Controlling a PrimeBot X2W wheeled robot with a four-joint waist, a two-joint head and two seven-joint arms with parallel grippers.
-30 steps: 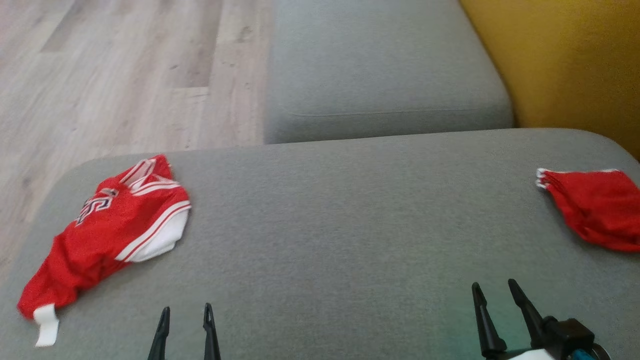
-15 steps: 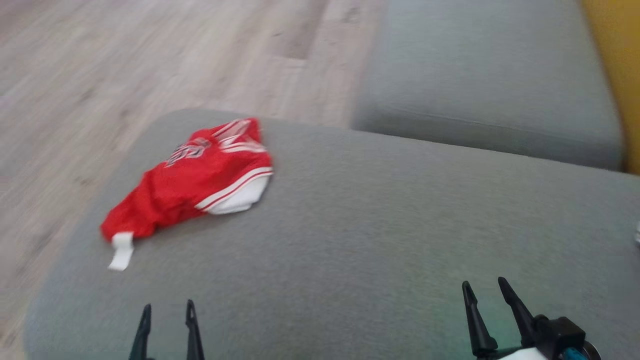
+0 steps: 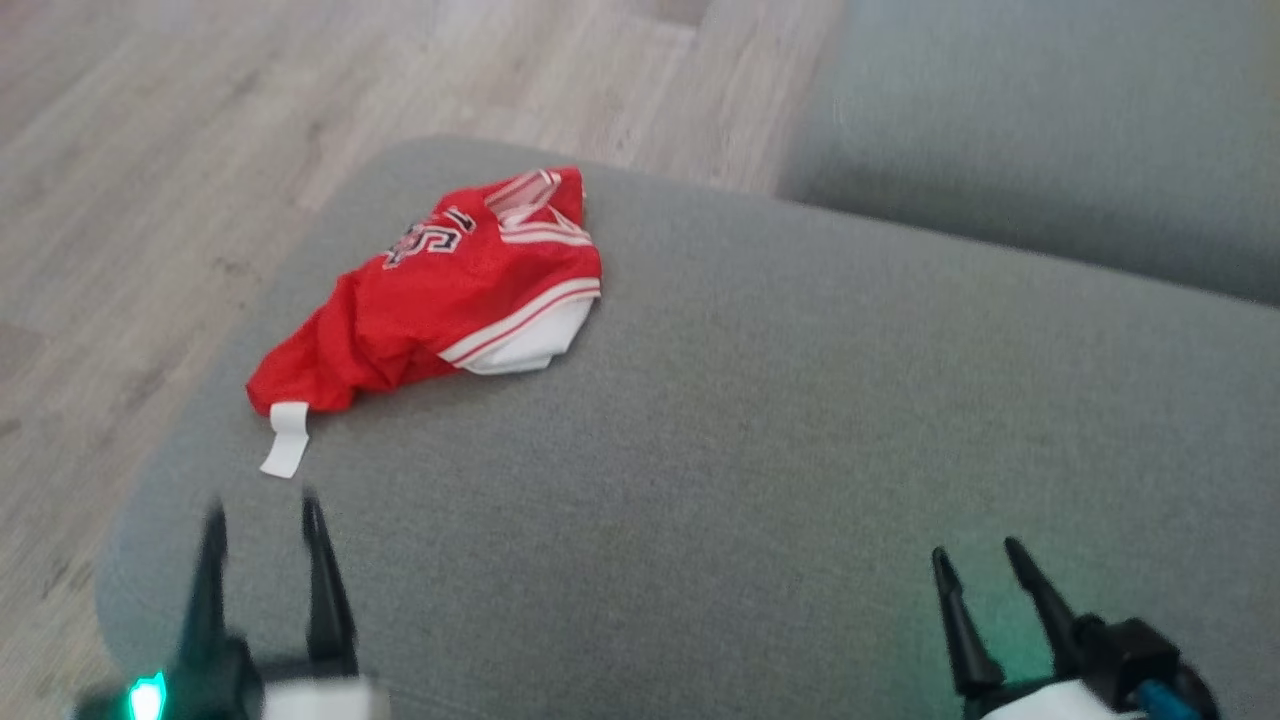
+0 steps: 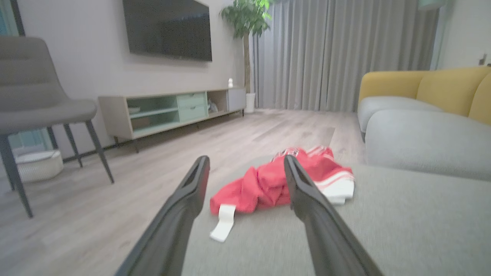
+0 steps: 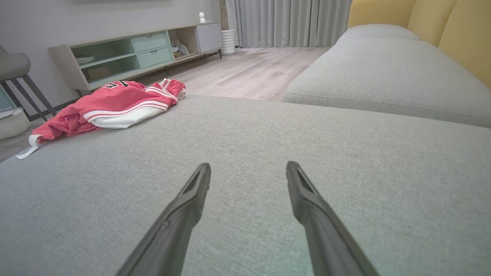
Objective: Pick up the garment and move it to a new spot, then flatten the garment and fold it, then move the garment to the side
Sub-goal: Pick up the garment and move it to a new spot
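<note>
Left gripper (image 3: pixel 262 508) sits low over the near-left corner of the grey seat cushion (image 3: pixel 760 430), fingers spread apart, nothing between them, a bit motion-blurred in head view. Right gripper (image 3: pixel 976 550) is over the near-right part of that cushion, fingers also parted, empty.

Garment (image 3: pixel 440 300) is a red jersey with white stripes and white lining, crumpled in a heap on the cushion. It lies ahead of the left gripper and slightly to its right, not touching it. It is well apart from the right gripper, far ahead and off to that gripper's left. In left wrist view the heap lies just beyond the fingertips, part of it hidden behind the right-hand finger. White strap (image 3: pixel 285 440) sticks out of the heap's end nearest the left gripper. It lies flat on the cushion between heap and gripper, clear of the fingertips. There is a dark print on the garment's far part, digits unreadable.

Second grey cushion (image 3: pixel 1050 130) lies ahead of the right gripper, past the seam. Wood floor (image 3: pixel 150 150) is left of the left gripper and beyond the garment. In left wrist view, far ahead across the floor, are the TV console (image 4: pixel 168 109), wall TV (image 4: pixel 167 28), plant (image 4: pixel 245 15) and curtains (image 4: pixel 337 50). Chair (image 4: pixel 34 103) stands off to the gripper's left, yellow sofa back (image 4: pixel 441 86) to its right
</note>
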